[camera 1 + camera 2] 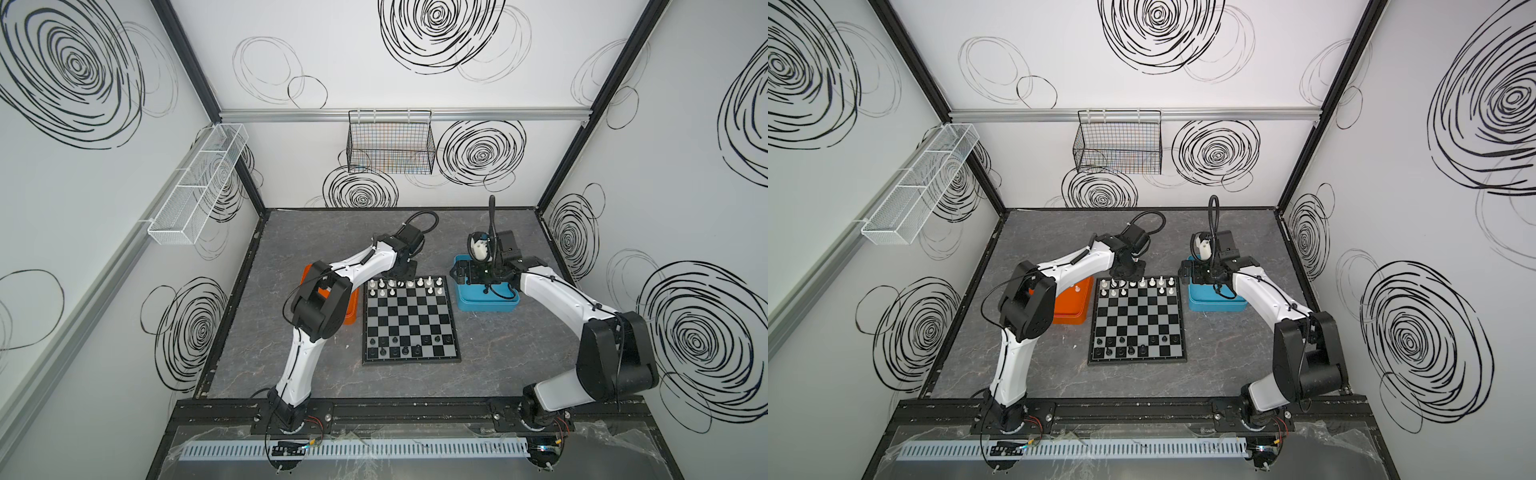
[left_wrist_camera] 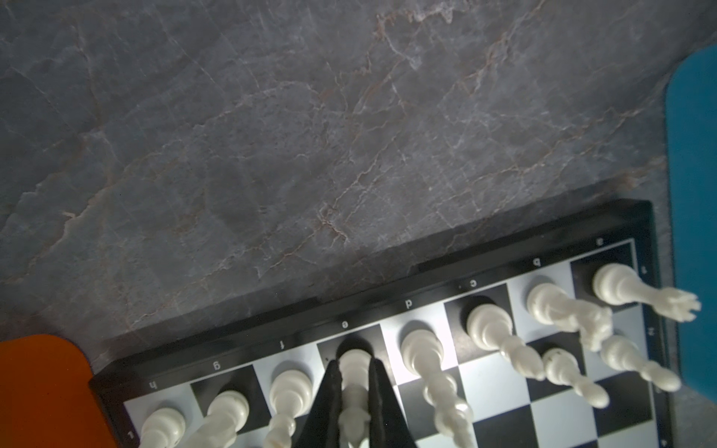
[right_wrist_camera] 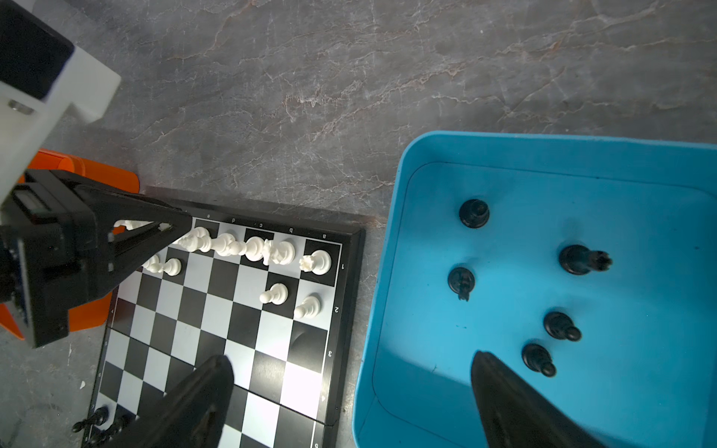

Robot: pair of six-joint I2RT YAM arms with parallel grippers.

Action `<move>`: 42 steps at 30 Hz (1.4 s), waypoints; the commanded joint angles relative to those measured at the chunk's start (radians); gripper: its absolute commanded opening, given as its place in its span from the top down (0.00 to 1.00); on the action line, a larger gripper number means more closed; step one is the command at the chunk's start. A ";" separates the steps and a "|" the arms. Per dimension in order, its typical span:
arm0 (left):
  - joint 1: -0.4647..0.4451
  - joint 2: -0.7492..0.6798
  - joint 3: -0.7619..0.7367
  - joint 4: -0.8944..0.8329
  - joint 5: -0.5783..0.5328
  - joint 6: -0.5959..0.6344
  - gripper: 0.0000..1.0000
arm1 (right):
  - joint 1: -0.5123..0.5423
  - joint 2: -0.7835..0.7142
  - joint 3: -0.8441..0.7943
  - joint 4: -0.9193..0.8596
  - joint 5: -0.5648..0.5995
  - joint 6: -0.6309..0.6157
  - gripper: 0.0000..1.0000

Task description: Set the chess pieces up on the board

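Orange tray (image 1: 1073, 311) sits far left, just beside the board (image 1: 409, 318). 1 white piece (image 1: 1076, 288) shows in it in a top view; the rest of the tray is hidden by my left arm.

My left gripper (image 2: 354, 364) is at the board's far row. Fingers (image 2: 329, 388) narrow, clamped on a white chessman (image 2: 355, 355) w/ its base on the black e square.

White back row (image 2: 423, 345): 8 counted incl. the one I hold, a thru h all filled. Next row has 5 white pawns (image 3: 275, 293) in both top views, 3 at the left end, 2 at the right, 3 bare squares between. Middle 4 rows bare.

Near side has approx 11 black chessmen on board (image 1: 394, 352), 6 in the inner row and 5 in the edge row. They're small, so that count is rough.

Blue tray (image 3: 582, 155) is right of the board, just beside it. 5 black chessmen in tray (image 3: 473, 213), none touching.

My right gripper (image 3: 351, 358) has its fingers (image 3: 209, 391) spread wide w/ nothing between them. One is over the board, the other over the blue tray.

Totals: 2 trays, 1 board, 2 grippers.
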 commanded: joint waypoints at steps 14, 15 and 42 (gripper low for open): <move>0.000 -0.049 -0.022 0.015 -0.011 -0.013 0.85 | -0.003 0.003 -0.011 0.021 -0.002 -0.001 0.00; -0.001 -0.048 -0.023 0.015 -0.012 -0.012 0.84 | -0.003 0.004 -0.011 0.019 -0.002 0.001 0.00; -0.013 -0.068 -0.037 0.025 -0.004 -0.022 0.81 | -0.003 0.002 -0.014 0.022 -0.006 0.000 0.00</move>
